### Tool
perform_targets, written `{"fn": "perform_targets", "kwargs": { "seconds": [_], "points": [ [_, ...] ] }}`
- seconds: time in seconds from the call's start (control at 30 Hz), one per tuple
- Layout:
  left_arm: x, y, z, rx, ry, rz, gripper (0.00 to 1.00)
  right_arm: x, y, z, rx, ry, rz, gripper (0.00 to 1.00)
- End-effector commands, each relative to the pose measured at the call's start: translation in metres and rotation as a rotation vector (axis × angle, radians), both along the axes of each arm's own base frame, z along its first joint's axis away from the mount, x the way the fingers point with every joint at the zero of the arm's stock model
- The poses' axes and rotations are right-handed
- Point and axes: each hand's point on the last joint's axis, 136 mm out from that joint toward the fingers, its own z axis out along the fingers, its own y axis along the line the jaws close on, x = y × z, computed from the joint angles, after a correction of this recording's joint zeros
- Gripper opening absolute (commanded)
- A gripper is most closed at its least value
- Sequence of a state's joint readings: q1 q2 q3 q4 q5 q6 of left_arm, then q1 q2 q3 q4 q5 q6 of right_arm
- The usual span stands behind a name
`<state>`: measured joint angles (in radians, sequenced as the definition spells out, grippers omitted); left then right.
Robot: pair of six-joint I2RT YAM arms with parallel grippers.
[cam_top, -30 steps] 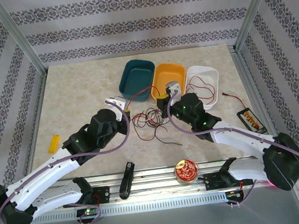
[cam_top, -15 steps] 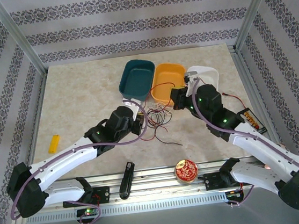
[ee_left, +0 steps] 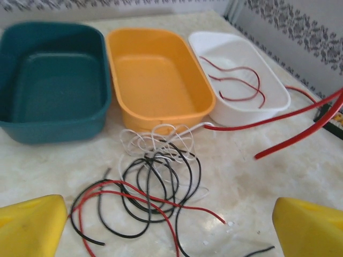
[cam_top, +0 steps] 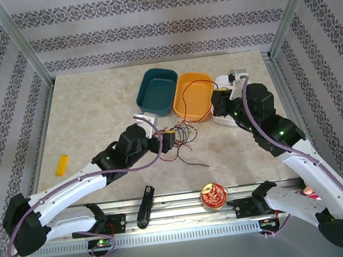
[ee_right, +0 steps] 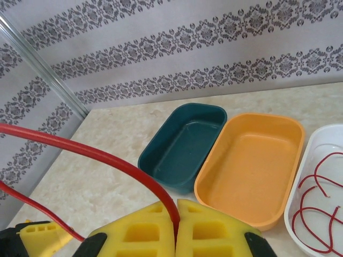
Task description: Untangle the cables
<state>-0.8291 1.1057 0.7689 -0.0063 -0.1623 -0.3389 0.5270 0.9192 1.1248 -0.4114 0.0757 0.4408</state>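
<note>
The cables (ee_left: 155,174) lie as a loose tangle of black, red and white strands on the table in front of the bins; from above the tangle (cam_top: 181,135) sits just right of my left gripper (cam_top: 168,140). My left gripper (ee_left: 171,235) is open, with its yellow fingertips (ee_left: 32,225) on either side of the tangle's near edge and nothing between them. My right gripper (ee_right: 176,225) is shut on a red cable (ee_right: 96,155). Seen from above, my right gripper (cam_top: 217,96) is lifted near the white bin and the red cable (cam_top: 187,89) arcs over the orange bin down to the tangle.
A teal bin (cam_top: 146,97), an orange bin (cam_top: 206,109) and a white bin (ee_left: 278,99) stand in a row behind the tangle; the white one holds red wires (ee_left: 236,85). A yellow block (cam_top: 61,164) lies near the left edge; a black stapler-like tool (cam_top: 145,206) and a round red tin (cam_top: 214,195) lie near the front edge.
My right gripper has risen and moved right towards the white bin, drawing the red cable out of the tangle. My left gripper has swung right to the tangle's edge.
</note>
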Motion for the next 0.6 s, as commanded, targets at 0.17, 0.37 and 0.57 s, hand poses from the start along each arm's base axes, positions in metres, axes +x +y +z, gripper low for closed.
{"fn": "perform_targets", "kwargs": {
  "seconds": [0.17,0.37,0.57],
  "points": [
    [0.008,0.051,0.014,-0.052,-0.096,0.240,0.99,-0.026,-0.009,0.035,0.039,-0.017,0.028,0.00],
    [0.010,0.057,0.012,-0.047,-0.100,0.275,0.99,-0.029,-0.018,0.036,0.010,-0.014,-0.004,0.00],
    [0.010,0.061,0.010,-0.047,-0.104,0.292,0.99,-0.019,-0.039,0.026,-0.102,0.017,-0.110,0.01]
  ]
}}
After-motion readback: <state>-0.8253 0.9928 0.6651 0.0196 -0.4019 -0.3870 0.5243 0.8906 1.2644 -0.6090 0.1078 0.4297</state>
